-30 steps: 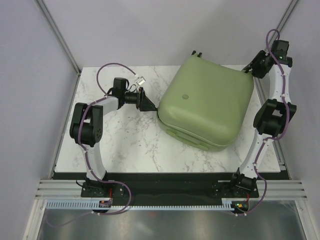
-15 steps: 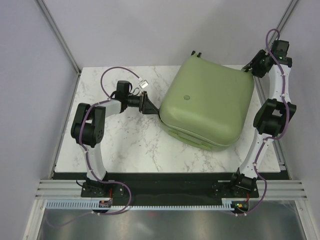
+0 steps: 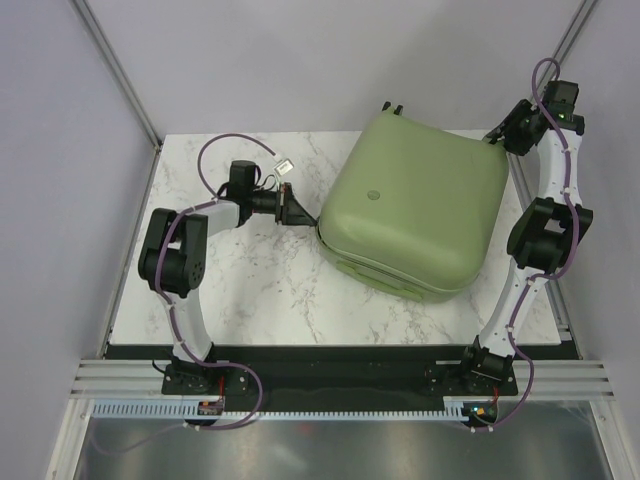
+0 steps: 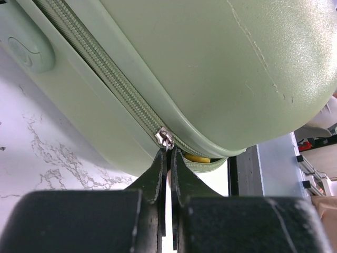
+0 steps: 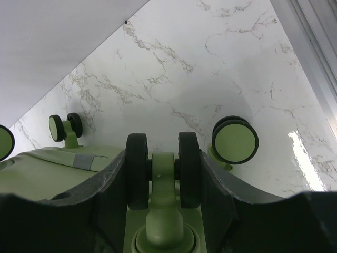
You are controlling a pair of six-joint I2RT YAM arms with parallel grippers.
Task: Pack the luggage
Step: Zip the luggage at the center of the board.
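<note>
- The suitcase lies flat in the right half of the white marbled surface, turned at a slant, with its lid down and a small round logo facing up.
- The left arm rises from its base at the lower left of the overhead view and folds at the elbow near the surface's left edge. Its forearm then reaches level to the right, toward the suitcase's left side.
- The left claw is pinched closed at that side. In the left wrist view its two black fingers meet tip to tip on the metal zipper pull.
- The zipper runs closed from the upper left of that view down to the pull. Right of the pull the seam gapes a little, and a yellow thing shows in the gap.
- The right arm climbs along the surface's right edge to the upper right of the overhead view. There it bends back down and left to the suitcase's far right corner.
- The right claw stands partly spread around a twin wheel of the suitcase. One finger lies against each outer side of the wheel, gripping it.
- Another green-faced wheel stands just right of it, and a further one sits at the left of the right wrist view.
</note>
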